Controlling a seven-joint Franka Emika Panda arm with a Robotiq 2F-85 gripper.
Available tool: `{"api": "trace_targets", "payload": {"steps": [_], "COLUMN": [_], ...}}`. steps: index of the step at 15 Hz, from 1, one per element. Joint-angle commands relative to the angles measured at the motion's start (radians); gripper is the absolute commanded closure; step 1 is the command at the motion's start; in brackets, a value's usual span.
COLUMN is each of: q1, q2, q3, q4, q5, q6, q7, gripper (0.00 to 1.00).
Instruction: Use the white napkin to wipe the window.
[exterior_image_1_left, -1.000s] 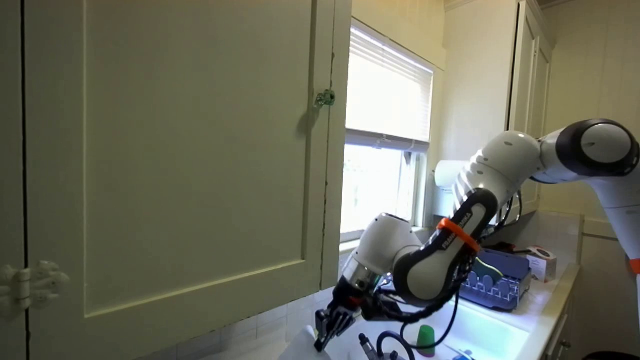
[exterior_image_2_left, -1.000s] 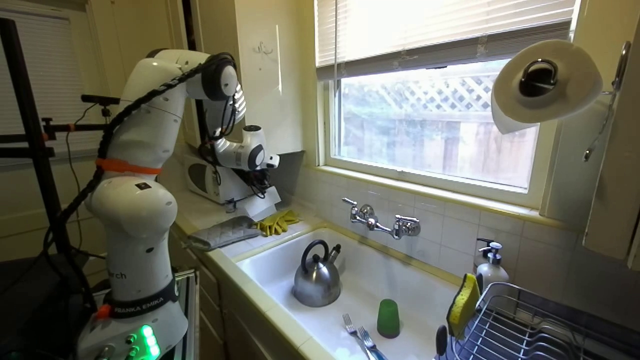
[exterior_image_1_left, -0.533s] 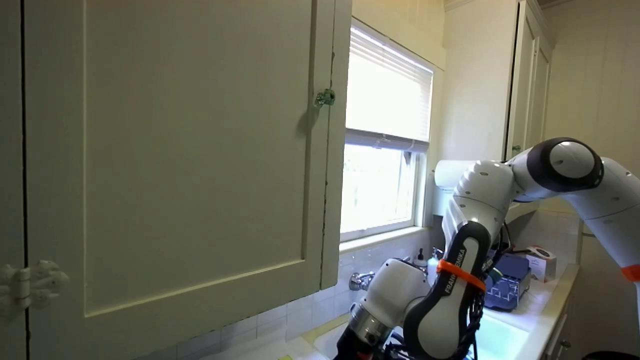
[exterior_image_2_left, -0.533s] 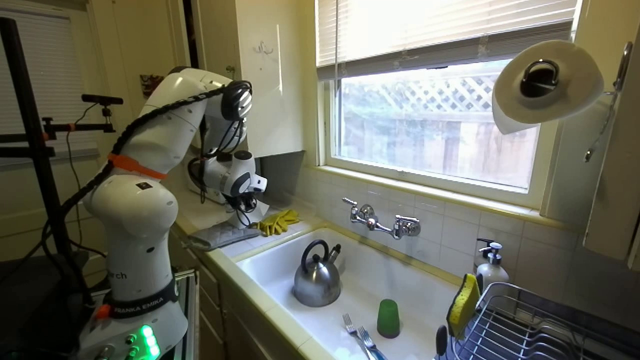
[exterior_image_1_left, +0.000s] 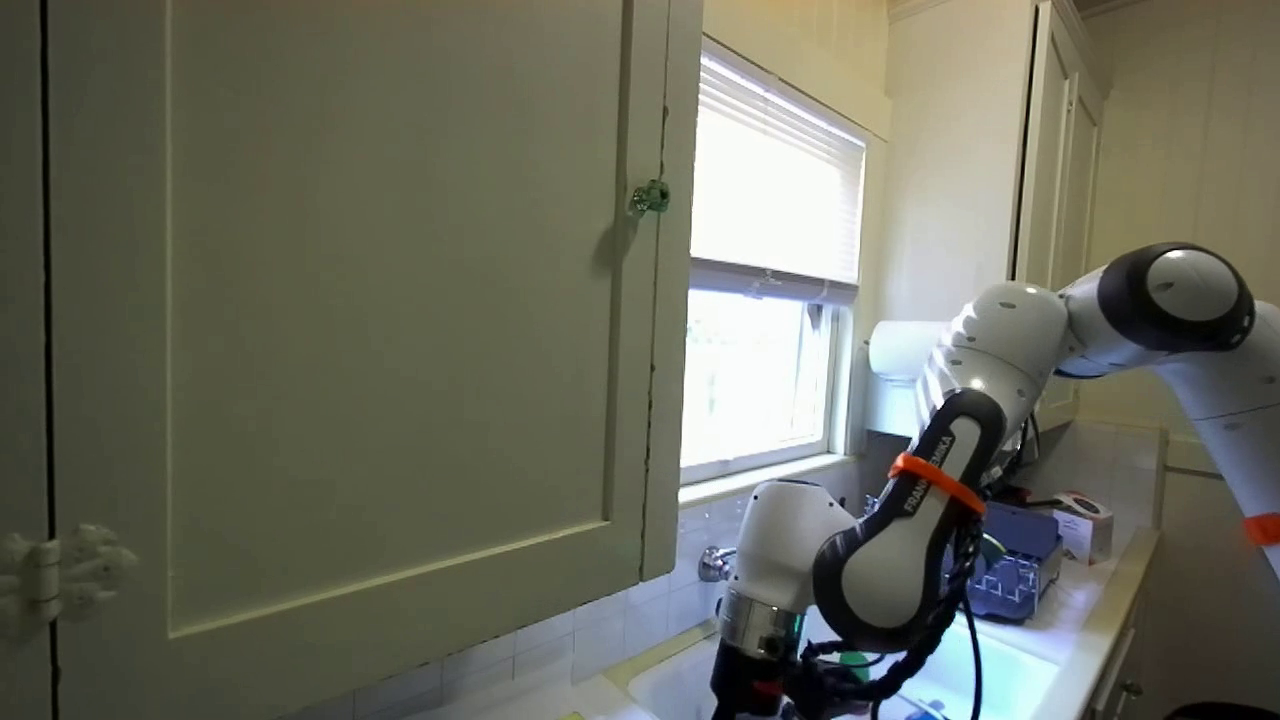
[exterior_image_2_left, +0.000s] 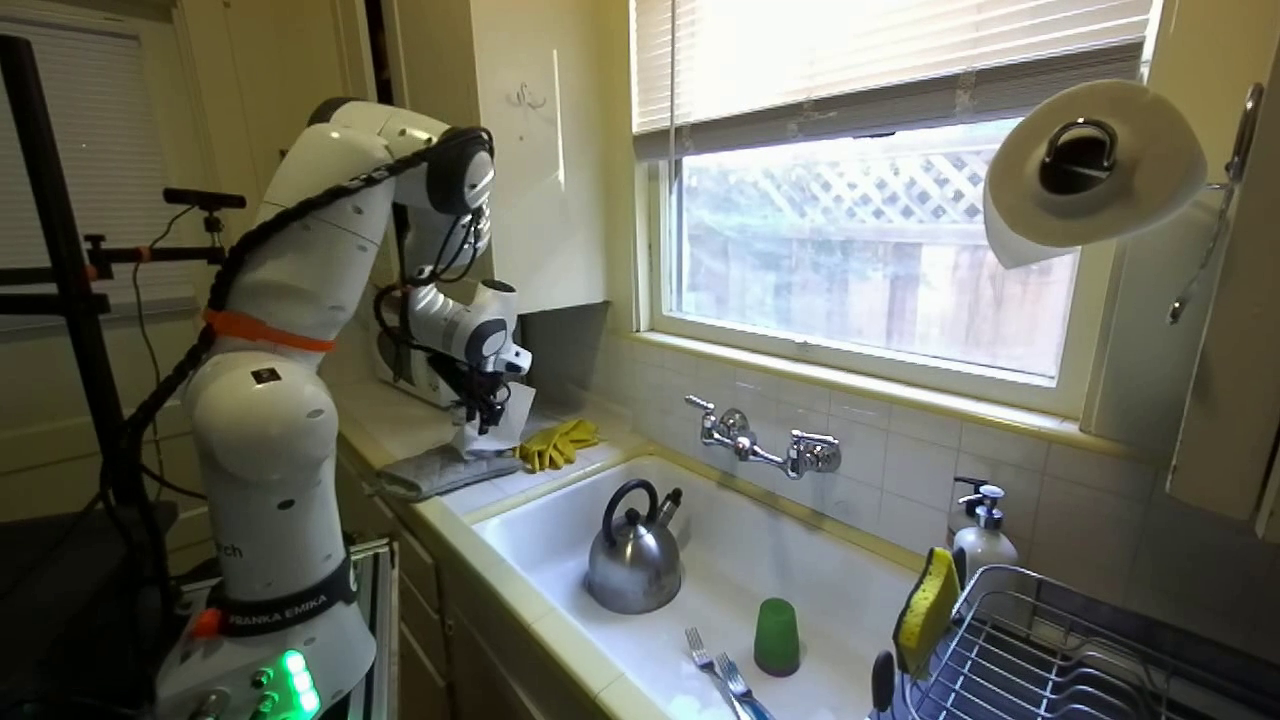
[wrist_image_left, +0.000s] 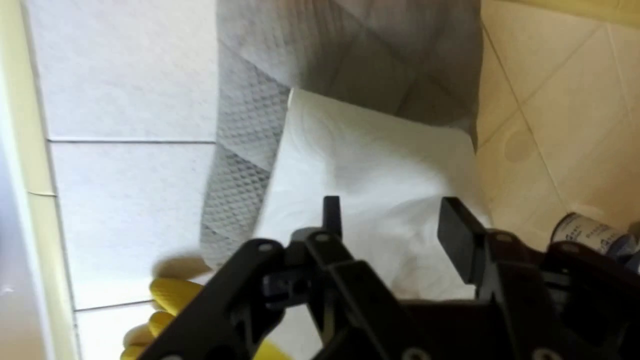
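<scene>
The white napkin (wrist_image_left: 380, 165) is below my gripper (wrist_image_left: 387, 207) in the wrist view, partly over a grey quilted mat. My jaws stand apart with a clear gap, and napkin surface shows behind that gap. In an exterior view the napkin (exterior_image_2_left: 513, 415) looks bent, with one part raised behind the gripper (exterior_image_2_left: 487, 425); I cannot tell whether a finger touches it. The window (exterior_image_2_left: 870, 250) is on the wall over the sink, well away from the gripper. In an exterior view the fingertips drop below the picture's lower edge, and the window (exterior_image_1_left: 755, 380) shows beyond the cabinet.
Yellow gloves (exterior_image_2_left: 560, 445) lie beside the grey mat (exterior_image_2_left: 445, 468). The sink (exterior_image_2_left: 545, 620) holds a kettle (exterior_image_2_left: 632, 570), a green cup (exterior_image_2_left: 777, 637) and forks. A faucet (exterior_image_2_left: 765, 440) juts from the wall under the window. A small can (wrist_image_left: 590, 232) stands near the napkin.
The gripper, earlier shut on the lifted napkin, came down toward the counter and has opened, letting the napkin go. Over the last half second the arm has risen slightly.
</scene>
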Motion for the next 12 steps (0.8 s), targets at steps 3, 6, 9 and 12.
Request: {"api": "trace_targets", "payload": {"steps": [3,6,9,12], "q1": [-0.062,0.031,0.046,0.051], "q2": [-0.312,-0.409,-0.477,-0.528], "q3": [0.071,-0.026,-0.052,-0.068], "q4": [-0.072,-0.027,0.020,0.088], "q5": [0.070,0.065,0.030,-0.007], "q6": [-0.459,-0.717,-0.968,-1.221], "q7": [0.073,0.108,0.156,0.215], "gripper": [0.01,0.00,0.00,0.00]}}
